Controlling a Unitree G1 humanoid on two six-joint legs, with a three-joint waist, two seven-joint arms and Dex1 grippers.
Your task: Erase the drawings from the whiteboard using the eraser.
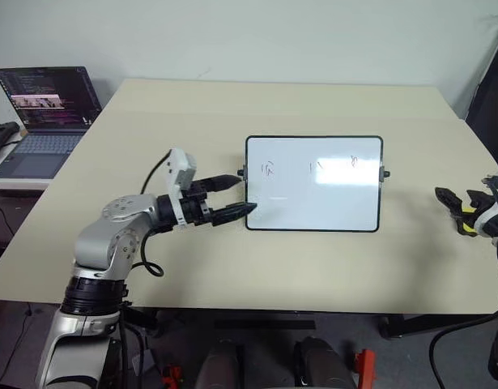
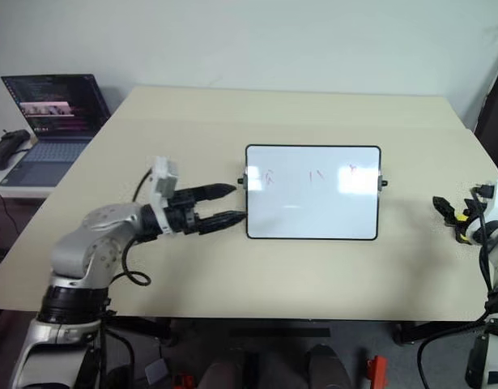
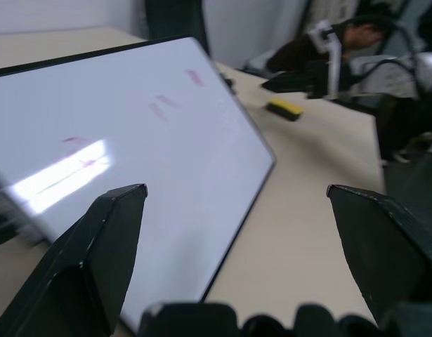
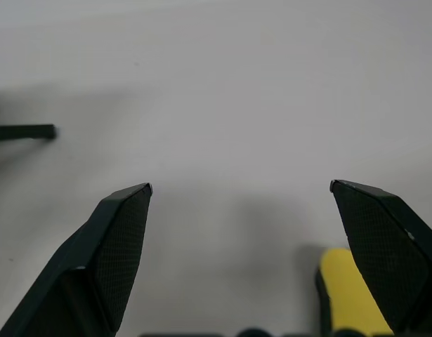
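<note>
The pick-up of the eraser appears to be the step in hand: it lies on the worktop just beside one finger of the spread, empty right end effector, and a closing grip around it is called for next. Farther left, the whiteboard with its drawings stands propped up, its left edge met by the spread left end effector, nothing pinched.

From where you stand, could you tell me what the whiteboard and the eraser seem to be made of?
The whiteboard looks like a glossy coated panel, mirroring a bright light patch, in a thin black frame, probably plastic. The eraser looks like a matte yellow block on a dark base, perhaps foam or felt; hard to tell.
</note>
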